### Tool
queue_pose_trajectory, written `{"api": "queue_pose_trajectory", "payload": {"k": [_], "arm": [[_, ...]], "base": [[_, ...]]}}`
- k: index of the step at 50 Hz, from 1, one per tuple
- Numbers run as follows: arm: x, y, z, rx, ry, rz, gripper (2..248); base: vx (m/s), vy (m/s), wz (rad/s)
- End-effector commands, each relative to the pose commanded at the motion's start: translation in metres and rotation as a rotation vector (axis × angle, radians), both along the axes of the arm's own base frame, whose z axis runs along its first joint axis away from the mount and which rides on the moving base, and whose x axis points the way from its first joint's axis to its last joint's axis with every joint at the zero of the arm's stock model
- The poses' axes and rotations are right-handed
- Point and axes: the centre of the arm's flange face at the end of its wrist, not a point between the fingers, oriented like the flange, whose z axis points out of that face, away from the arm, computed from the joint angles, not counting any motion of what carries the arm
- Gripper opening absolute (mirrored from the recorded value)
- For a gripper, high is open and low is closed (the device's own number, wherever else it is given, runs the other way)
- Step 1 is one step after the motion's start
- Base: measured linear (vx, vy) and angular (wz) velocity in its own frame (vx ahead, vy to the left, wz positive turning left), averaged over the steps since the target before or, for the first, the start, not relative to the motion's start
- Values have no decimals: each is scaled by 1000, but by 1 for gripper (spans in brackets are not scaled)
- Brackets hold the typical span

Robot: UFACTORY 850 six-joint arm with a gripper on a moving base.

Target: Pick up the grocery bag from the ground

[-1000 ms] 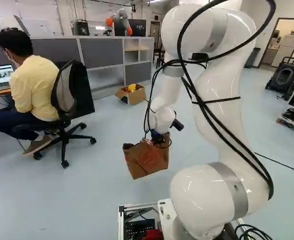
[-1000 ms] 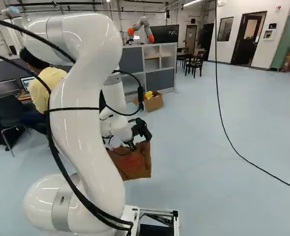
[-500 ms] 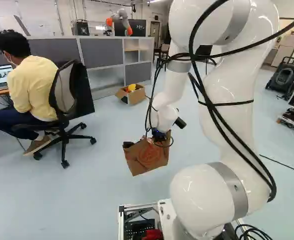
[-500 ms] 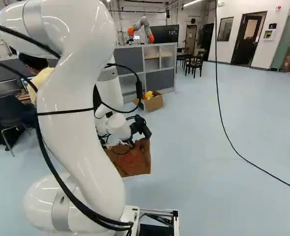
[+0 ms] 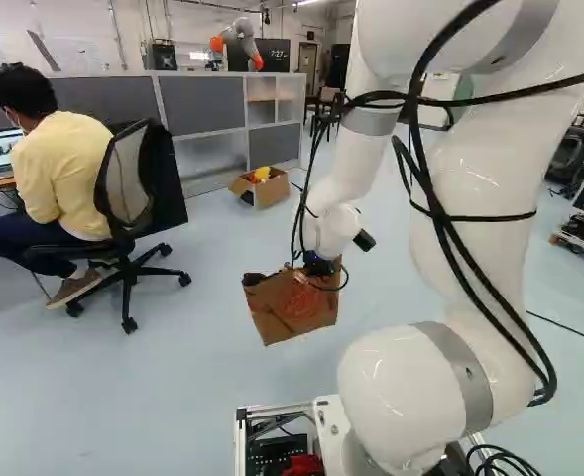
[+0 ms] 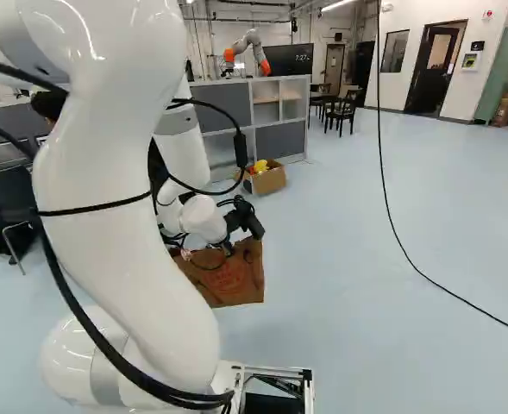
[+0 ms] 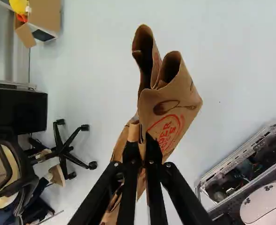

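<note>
1. The brown paper grocery bag [image 5: 292,309] hangs tilted from the gripper [image 5: 320,267], ahead of the mobile base; it looks clear of the floor [image 6: 357,216].
2. The gripper's two fingers are closed on the bag, pinching its paper from both sides. In the wrist view, curled folds with red printing spread ahead of the fingertips.
3. In the right base view, my arm [image 6: 124,216] hides part of the bag's left side.
4. The base frame [image 5: 240,438] lies nearer than the bag in the left base view; the wrist view shows its corner on one side of the bag, apart from it.
5. On the bag's other side, well apart, stands an office chair [image 5: 145,188], its wheeled legs spread towards the bag.
6. Beyond the bag, an open cardboard box [image 5: 264,191] with a yellow thing [image 5: 262,174] inside sits near the foot of the grey partition [image 5: 202,105], by its shelved end.
7. Another robot [image 5: 240,42] shows above the partition's top edge, beside a screen [image 6: 291,59].
8. A black cable [image 6: 409,260] runs across the right of the right base view, well apart from the bag.
</note>
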Motion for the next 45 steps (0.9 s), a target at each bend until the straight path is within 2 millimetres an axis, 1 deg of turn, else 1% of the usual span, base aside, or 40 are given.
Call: {"api": "queue_pose_trajectory", "payload": {"k": [45], "arm": [[-26, -2, 51, 9, -131, 0, 23]], "base": [[0, 0, 0]]}}
